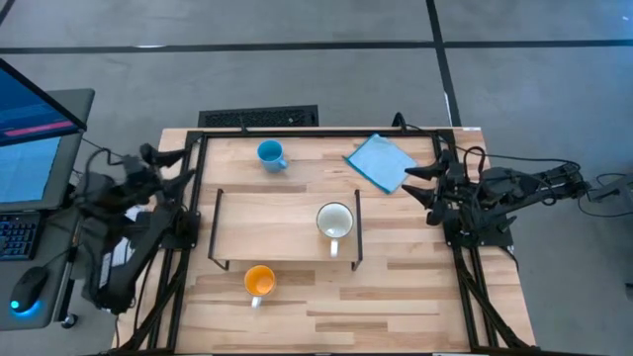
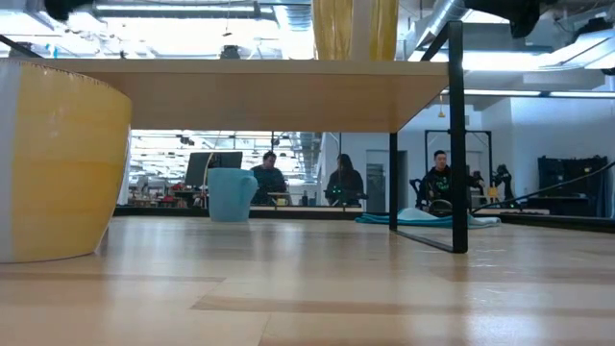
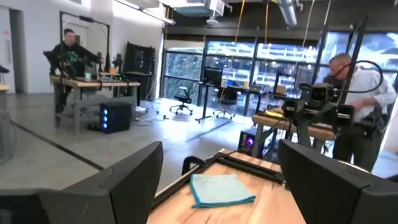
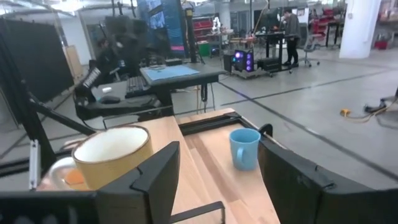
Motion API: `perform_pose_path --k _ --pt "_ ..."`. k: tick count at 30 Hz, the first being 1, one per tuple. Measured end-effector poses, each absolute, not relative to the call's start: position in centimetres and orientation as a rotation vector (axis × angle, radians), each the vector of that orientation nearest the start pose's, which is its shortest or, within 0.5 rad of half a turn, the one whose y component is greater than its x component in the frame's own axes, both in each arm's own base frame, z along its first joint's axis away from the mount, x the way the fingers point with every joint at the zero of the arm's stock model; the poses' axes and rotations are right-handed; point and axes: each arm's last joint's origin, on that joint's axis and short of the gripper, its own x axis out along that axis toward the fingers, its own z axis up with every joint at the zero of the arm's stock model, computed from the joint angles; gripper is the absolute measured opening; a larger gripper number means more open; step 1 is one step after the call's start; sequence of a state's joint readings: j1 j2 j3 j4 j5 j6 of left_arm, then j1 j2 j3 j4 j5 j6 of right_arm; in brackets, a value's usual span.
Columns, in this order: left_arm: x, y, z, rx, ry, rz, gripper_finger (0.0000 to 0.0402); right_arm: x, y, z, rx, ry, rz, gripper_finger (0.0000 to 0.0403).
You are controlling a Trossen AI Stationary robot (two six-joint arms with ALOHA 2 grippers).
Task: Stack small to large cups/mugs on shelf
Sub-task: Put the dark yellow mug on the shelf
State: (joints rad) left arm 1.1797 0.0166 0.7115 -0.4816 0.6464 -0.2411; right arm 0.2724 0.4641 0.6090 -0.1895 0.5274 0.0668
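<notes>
The white mug (image 1: pixel 334 222) stood on the shelf (image 1: pixel 267 225) at center frame in the high view, the blue mug (image 1: pixel 269 153) above it and the orange mug (image 1: pixel 259 281) below on the table (image 1: pixel 415 287); the left gripper (image 1: pixel 170 166) at left and right gripper (image 1: pixel 420 183) at right were both spread, empty. In the low view, the orange mug filled the left edge. The right wrist view showed the blue mug at center right.

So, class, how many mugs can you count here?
3: white mug on the shelf; blue mug on the table behind it; orange mug in front.
</notes>
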Motion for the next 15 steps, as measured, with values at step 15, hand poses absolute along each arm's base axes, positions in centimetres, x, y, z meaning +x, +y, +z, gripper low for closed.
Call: perform_pose_path --k 15 --pt "0.5 -1.6 34.1 -0.413 -0.080 0.826 0.0308 11.0 1.6 31.3 0.012 0.027 -0.256 0.0240"
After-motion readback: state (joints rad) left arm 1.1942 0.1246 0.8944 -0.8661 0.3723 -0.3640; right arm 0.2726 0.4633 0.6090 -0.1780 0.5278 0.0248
